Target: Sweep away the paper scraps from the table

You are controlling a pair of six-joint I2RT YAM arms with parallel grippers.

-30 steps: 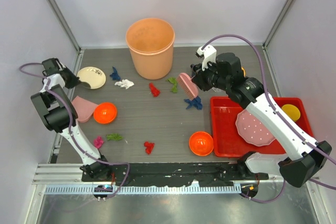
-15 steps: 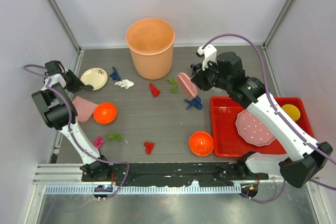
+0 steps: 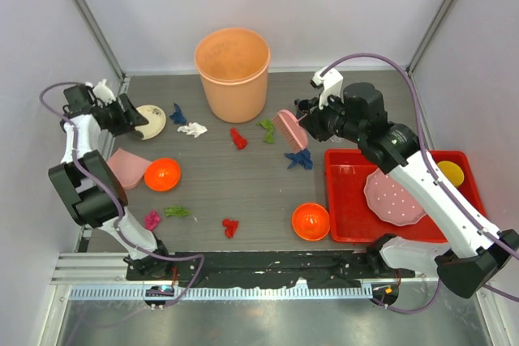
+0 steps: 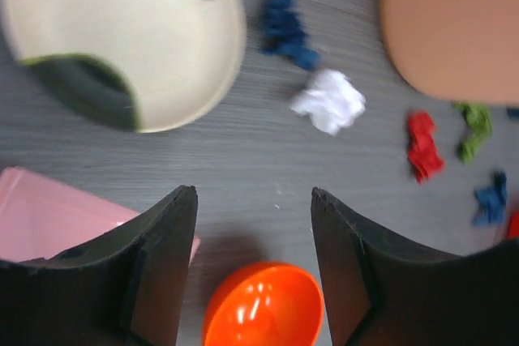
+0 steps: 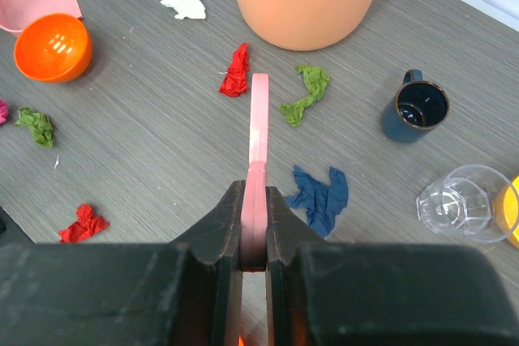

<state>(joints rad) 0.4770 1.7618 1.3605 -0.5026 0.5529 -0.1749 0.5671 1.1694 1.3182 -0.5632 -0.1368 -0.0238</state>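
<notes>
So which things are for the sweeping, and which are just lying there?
For the job: scraps, table, brush in the right hand, dustpan, probably the bin.
Just lying about: orange bowls, plate, red tray, mug, glass.

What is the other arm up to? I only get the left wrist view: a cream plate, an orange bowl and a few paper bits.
Observer: The right gripper is shut on a pink brush.
Visitor: Are there scraps I can't see?
Observer: Yes. A red scrap, a green scrap and a magenta scrap lie near the arms' bases.
Visitor: Anything else over on the right?
Observer: A red tray holding a pink dotted plate.
</notes>
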